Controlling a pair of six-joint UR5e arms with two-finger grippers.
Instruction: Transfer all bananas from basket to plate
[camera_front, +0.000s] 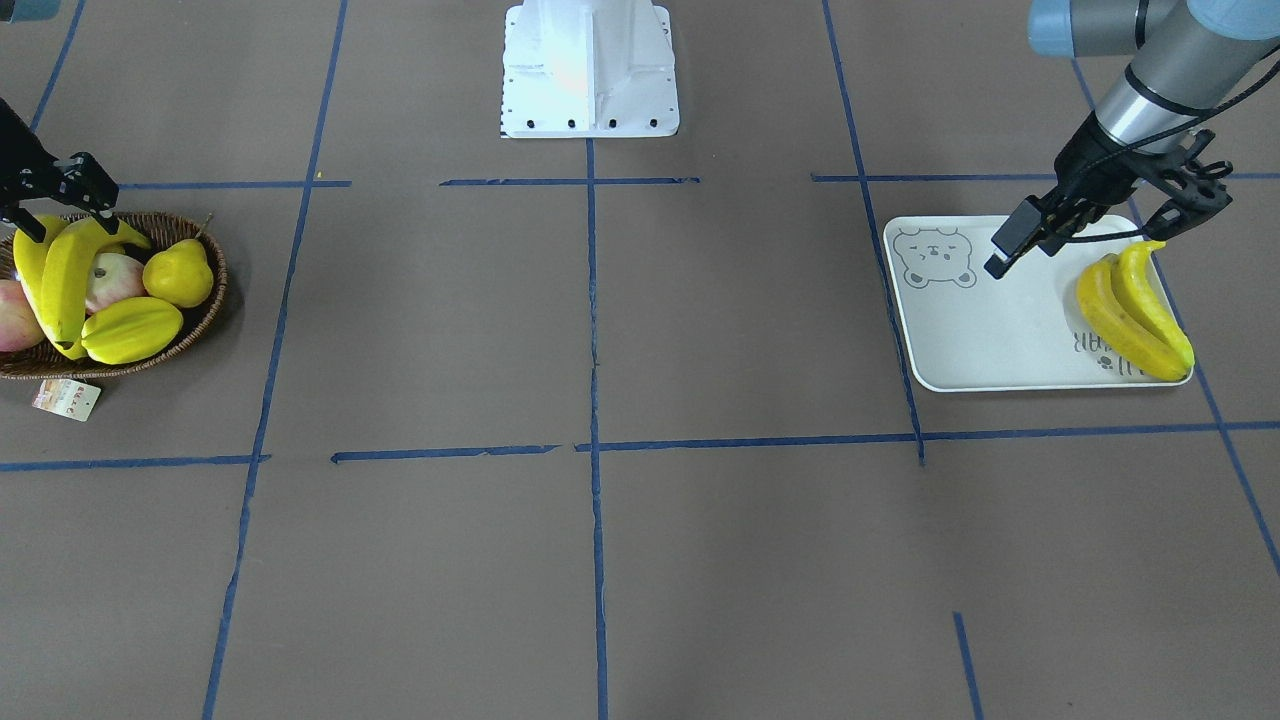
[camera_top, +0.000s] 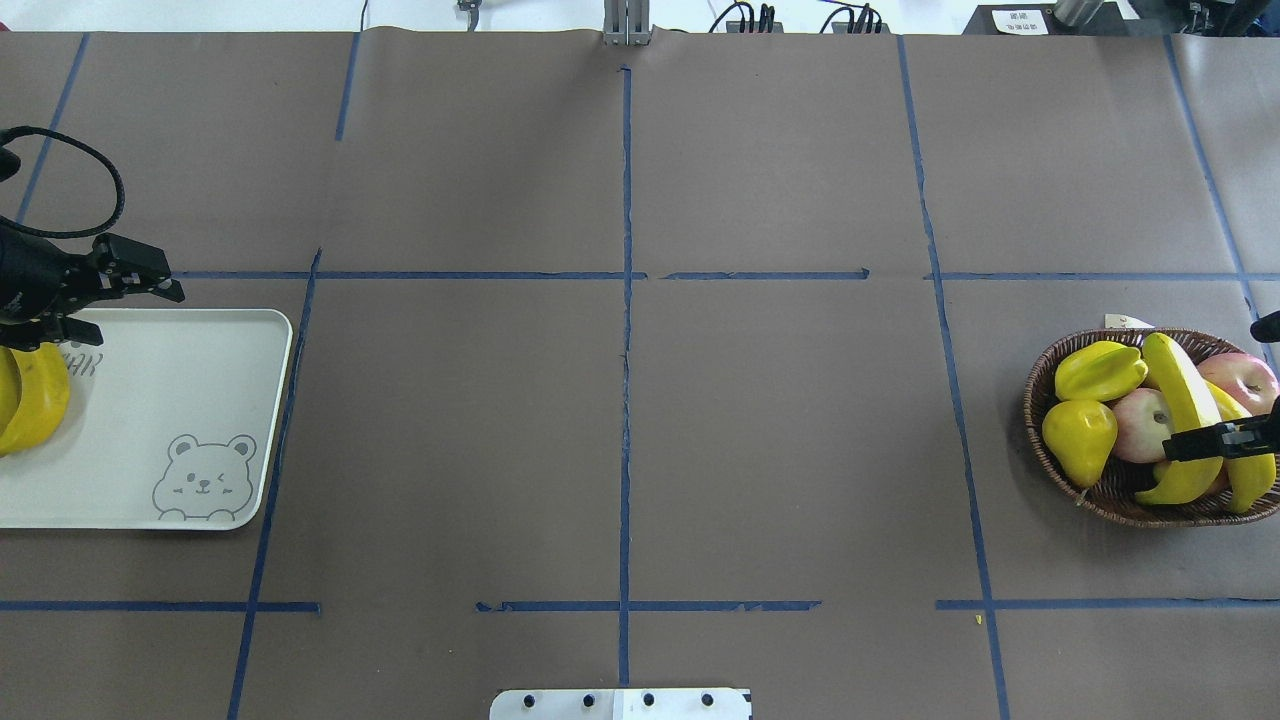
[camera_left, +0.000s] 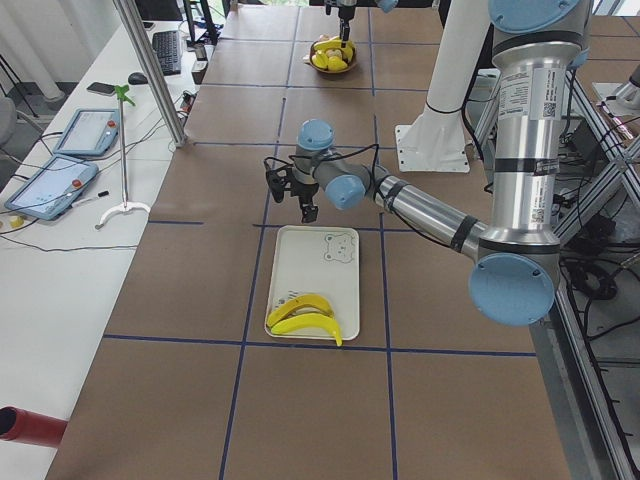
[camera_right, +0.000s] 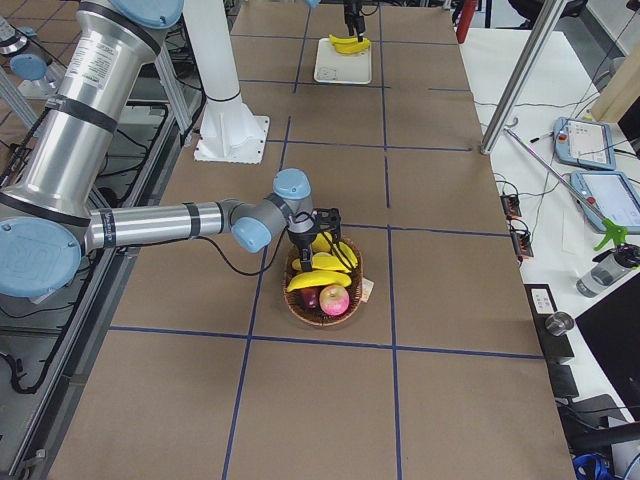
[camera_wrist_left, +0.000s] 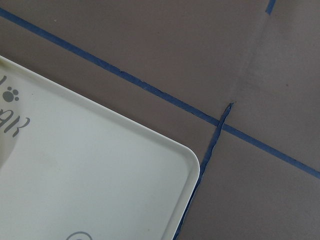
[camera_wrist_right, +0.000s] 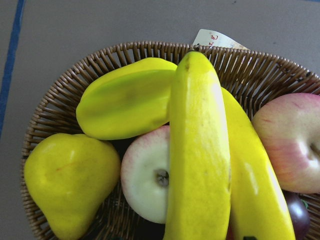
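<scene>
Two bananas (camera_front: 1135, 320) lie side by side at the outer end of the plate (camera_front: 980, 340), a pale tray with a bear face. My left gripper (camera_front: 1095, 235) hangs open and empty over the plate's edge next to them. Two more bananas (camera_top: 1185, 400) lie across the other fruit in the wicker basket (camera_top: 1032, 390). Low over their near ends is my right gripper (camera_top: 1225, 440), open, its fingers on either side of them. The right wrist view looks straight down on the top banana (camera_wrist_right: 200, 165) and the second one (camera_wrist_right: 252, 185) beside it.
The basket also holds a yellow starfruit (camera_top: 1098, 368), a yellow pear (camera_top: 1080, 435) and two apples (camera_top: 1140, 425). A paper tag (camera_front: 66, 398) lies by its rim. The robot's white base (camera_front: 590, 70) stands between the arms. Blue tape lines cross the brown table.
</scene>
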